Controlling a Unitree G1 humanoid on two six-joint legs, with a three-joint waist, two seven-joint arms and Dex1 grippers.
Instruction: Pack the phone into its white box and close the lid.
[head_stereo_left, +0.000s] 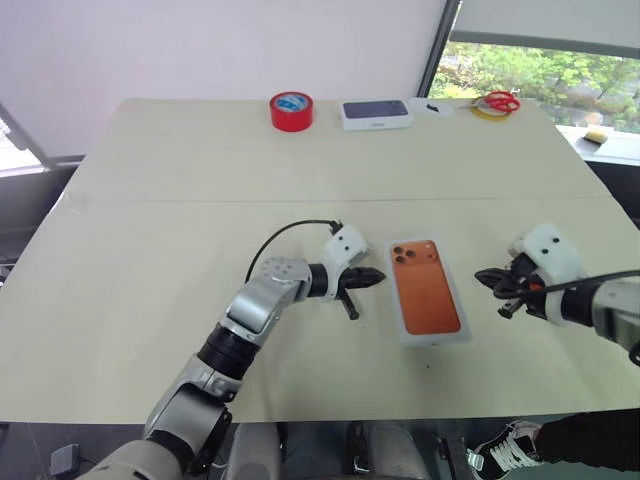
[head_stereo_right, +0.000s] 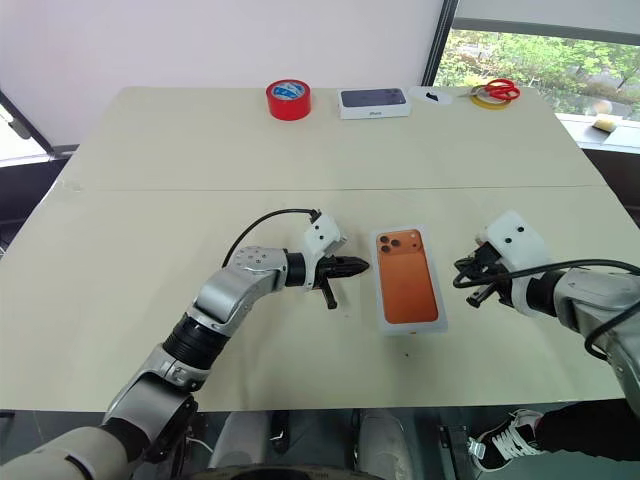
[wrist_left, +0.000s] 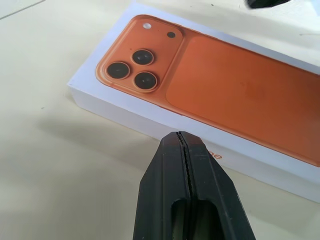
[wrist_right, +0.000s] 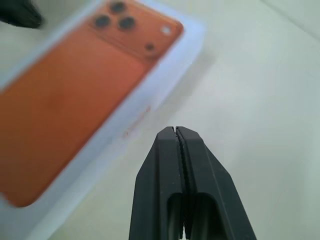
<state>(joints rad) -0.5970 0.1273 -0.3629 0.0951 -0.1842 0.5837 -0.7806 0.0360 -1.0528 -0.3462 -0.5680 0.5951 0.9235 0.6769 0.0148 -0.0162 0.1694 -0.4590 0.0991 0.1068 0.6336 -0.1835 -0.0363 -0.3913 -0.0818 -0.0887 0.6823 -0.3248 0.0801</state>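
- While the lid (head_stereo_left: 429, 291) sits closed over the white box at the table's (head_stereo_left: 150, 300) near centre, printed orange phone-back facing up, the left gripper (head_stereo_left: 367, 278) hovers just off its nine o'clock side, fingers pressed together, empty.
- At three o'clock, apart from the lid, the right gripper (head_stereo_left: 488, 276) is likewise pinched together, empty.
- Toward twelve o'clock, far edge: red tape roll (head_stereo_left: 291, 110), blue-topped white box (head_stereo_left: 376, 114), red scissors (head_stereo_left: 500, 101).
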